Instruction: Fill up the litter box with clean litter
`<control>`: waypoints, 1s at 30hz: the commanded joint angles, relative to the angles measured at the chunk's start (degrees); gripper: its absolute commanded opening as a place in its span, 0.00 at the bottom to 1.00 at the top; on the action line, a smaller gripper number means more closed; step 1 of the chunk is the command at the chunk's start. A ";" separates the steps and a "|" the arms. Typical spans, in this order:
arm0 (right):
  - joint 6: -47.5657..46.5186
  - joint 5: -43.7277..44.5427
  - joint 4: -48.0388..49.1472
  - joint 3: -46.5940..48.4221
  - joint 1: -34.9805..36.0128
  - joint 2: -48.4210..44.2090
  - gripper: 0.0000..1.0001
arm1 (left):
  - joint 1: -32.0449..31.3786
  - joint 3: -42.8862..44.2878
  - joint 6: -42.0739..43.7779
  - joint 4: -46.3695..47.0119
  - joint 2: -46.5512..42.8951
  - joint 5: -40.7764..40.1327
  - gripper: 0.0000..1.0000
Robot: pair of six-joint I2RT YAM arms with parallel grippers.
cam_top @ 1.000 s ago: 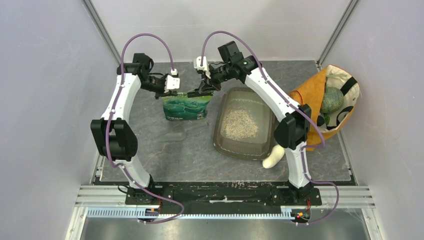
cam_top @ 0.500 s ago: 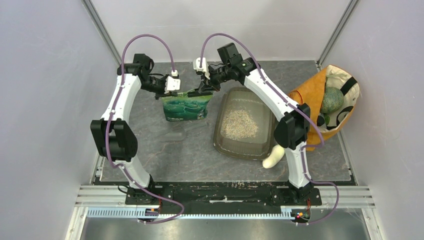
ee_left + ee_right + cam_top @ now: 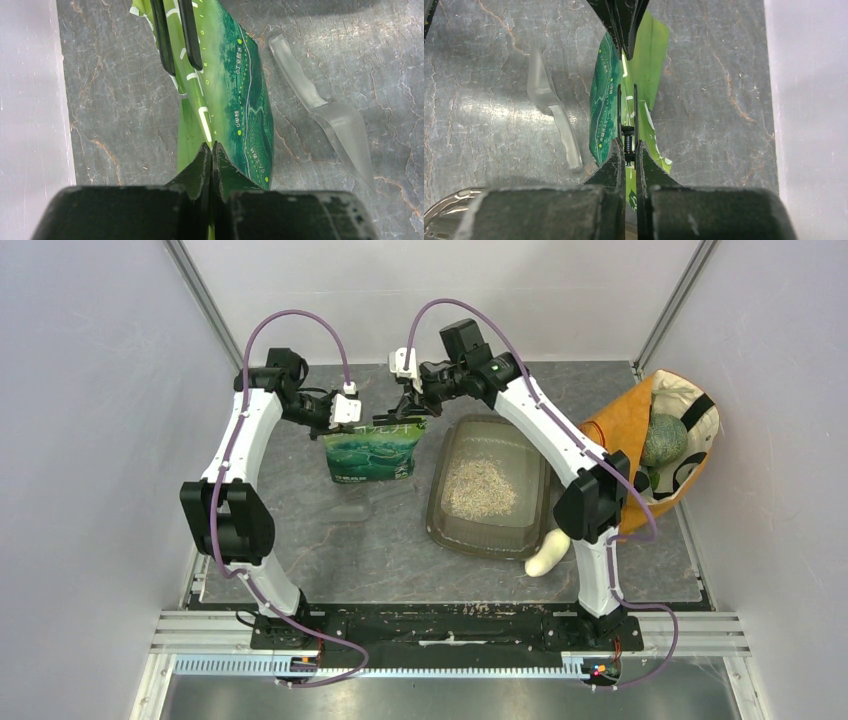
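Observation:
The litter box (image 3: 445,525) lies right of centre, with a heap of clean litter (image 3: 478,486) in it. A green printed bag (image 3: 372,455) stands upright to its left. My left gripper (image 3: 352,421) is shut on the left end of the bag's top edge, as the left wrist view (image 3: 212,146) shows. My right gripper (image 3: 405,416) is at the right end of that edge. In the right wrist view it (image 3: 626,146) is shut on a black spring clip (image 3: 626,117) that straddles the bag's top. The clip's thin blades also show in the left wrist view (image 3: 176,35).
A clear plastic scoop (image 3: 350,510) lies on the table in front of the bag. A white oval vegetable (image 3: 548,552) lies by the box's near right corner. An orange-and-cream fabric bag (image 3: 665,440) holding a green melon stands at the right.
My right wrist has shifted slightly up and back at the bag's top right corner, and the bag's top edge shows more. The left arm has stayed put.

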 commanded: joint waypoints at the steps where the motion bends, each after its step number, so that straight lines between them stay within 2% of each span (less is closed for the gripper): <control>1: -1.68 -0.70 3.09 -1.61 -0.18 -4.85 0.00 | -0.48 -0.39 2.65 -1.35 -2.36 0.76 0.02; 23: -7.38 0.26 -0.77 -2.06 -0.10 -1.48 0.00 | -0.45 -0.31 3.31 -1.28 -2.36 0.85 0.02; 30: -7.61 1.88 0.87 -2.05 -0.01 -0.33 0.00 | -0.50 -0.40 3.39 -1.35 -2.36 0.85 0.02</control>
